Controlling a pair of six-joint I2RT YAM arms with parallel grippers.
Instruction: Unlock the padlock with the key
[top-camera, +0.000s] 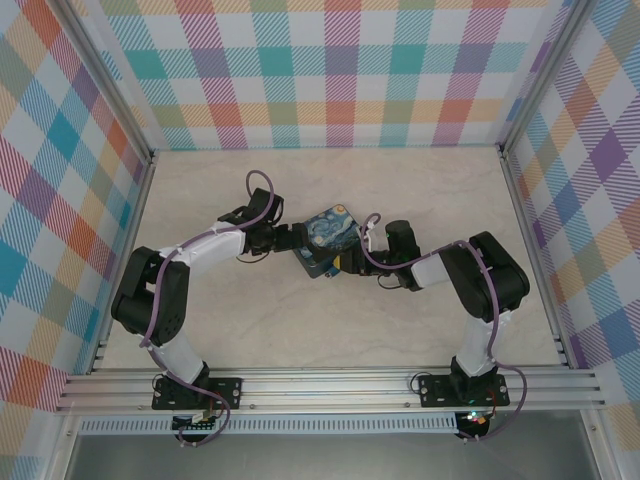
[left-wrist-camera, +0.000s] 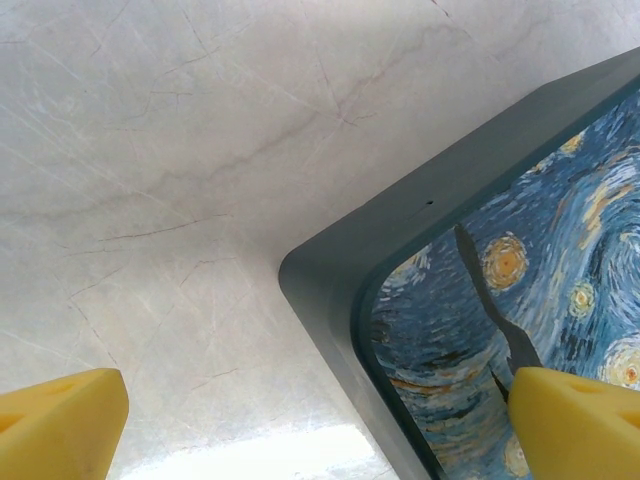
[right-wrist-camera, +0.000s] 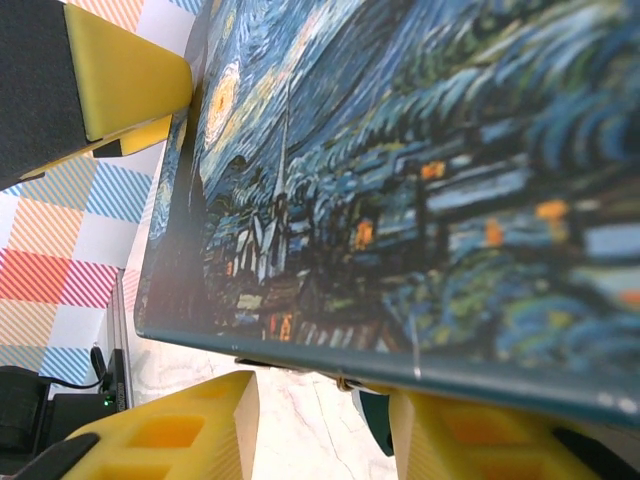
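Observation:
The starry-night-print box (top-camera: 328, 238) lies mid-table between both arms. My left gripper (top-camera: 292, 240) is open astride the box's left corner (left-wrist-camera: 330, 270): one yellow finger (left-wrist-camera: 60, 420) is over bare table, the other (left-wrist-camera: 580, 420) over the printed lid. My right gripper (right-wrist-camera: 320, 430) is open at the box's near edge, under the raised lid rim (right-wrist-camera: 400, 360). A small teal piece (right-wrist-camera: 373, 422), likely the padlock body, shows just inside the right-hand finger (right-wrist-camera: 480, 440); its shackle is hidden. I cannot make out the key.
The pale marbled tabletop (top-camera: 420, 190) is walled by checked panels (top-camera: 330, 70) on three sides. A metal rail (top-camera: 330, 385) carries both arm bases at the near edge. The left gripper's yellow finger (right-wrist-camera: 120, 75) appears beyond the box in the right wrist view.

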